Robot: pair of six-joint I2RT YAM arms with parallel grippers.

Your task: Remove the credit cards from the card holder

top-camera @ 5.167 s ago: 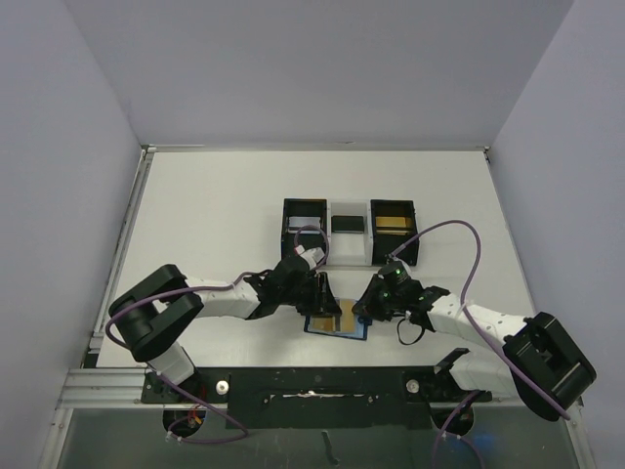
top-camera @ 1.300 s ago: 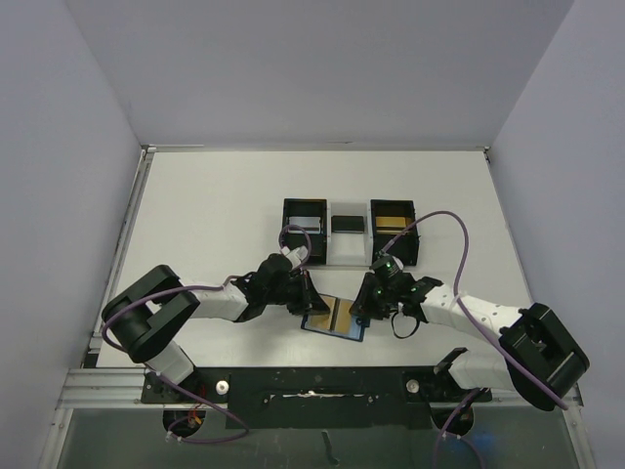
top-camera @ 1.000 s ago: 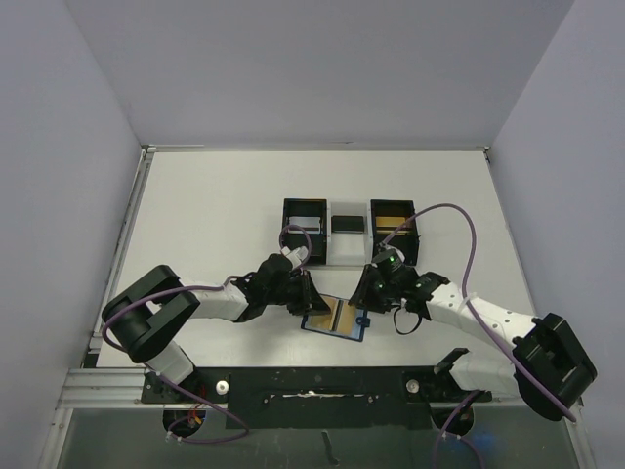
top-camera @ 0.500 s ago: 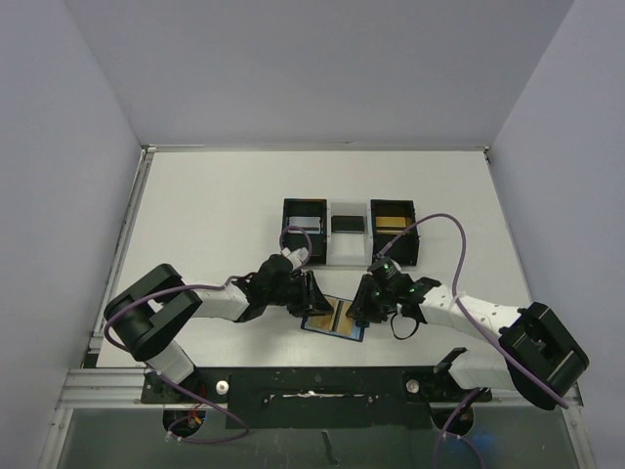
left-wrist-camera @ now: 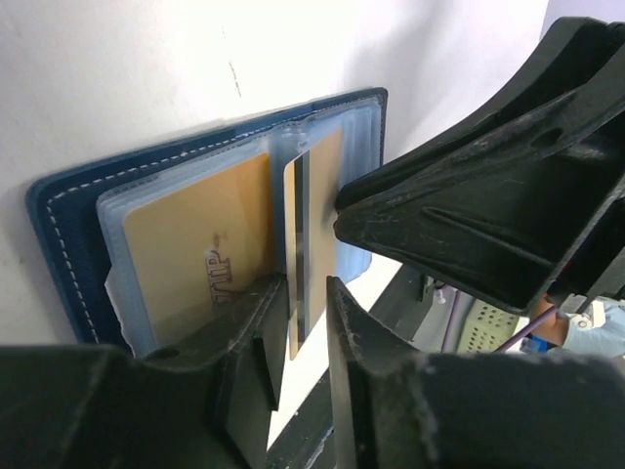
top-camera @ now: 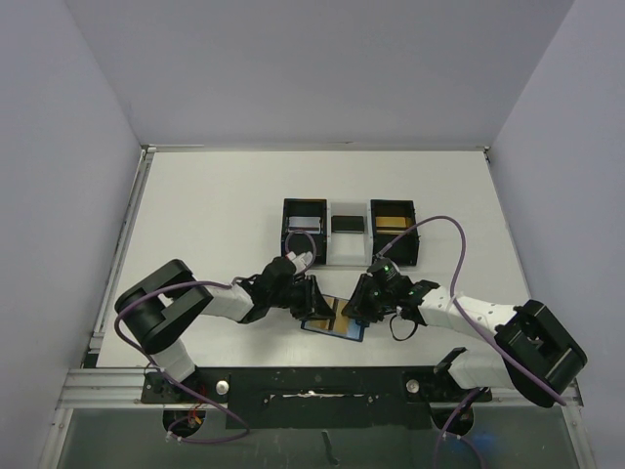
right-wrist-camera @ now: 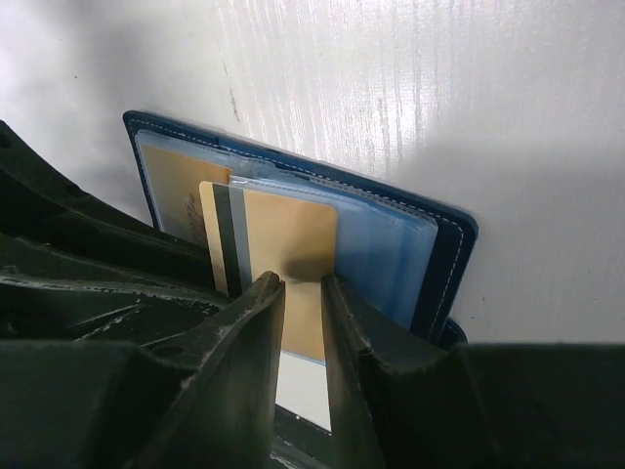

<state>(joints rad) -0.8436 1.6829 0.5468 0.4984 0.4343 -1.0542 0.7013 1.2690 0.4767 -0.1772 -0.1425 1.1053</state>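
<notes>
Top external view, item one, location?
— Card holder: dark blue, spread open flat on the desk near its front edge, with the left fingers on one side and the right fingers on the other.
— Item two?
— Gold card, dark stripe: partly out of the clear sleeves at the fold. A second gold card sits fully pocketed beside it.
— Fingers, condition?
— Left: a narrow slit apart, the gold card's edge standing in that slit against one finger. Clamped or not, cannot tell. Right: also a narrow slit, nothing held, tips over the card's face.
— Handling note for the draw?
— Judged: left should pinch squarely on the exposed edge, then pull slowly and straight out of the sleeve mouth. Right should pin the card holder to the desk so it neither lifts nor folds. Risks: the thin card slipping, the sleeve dragging along.
</notes>
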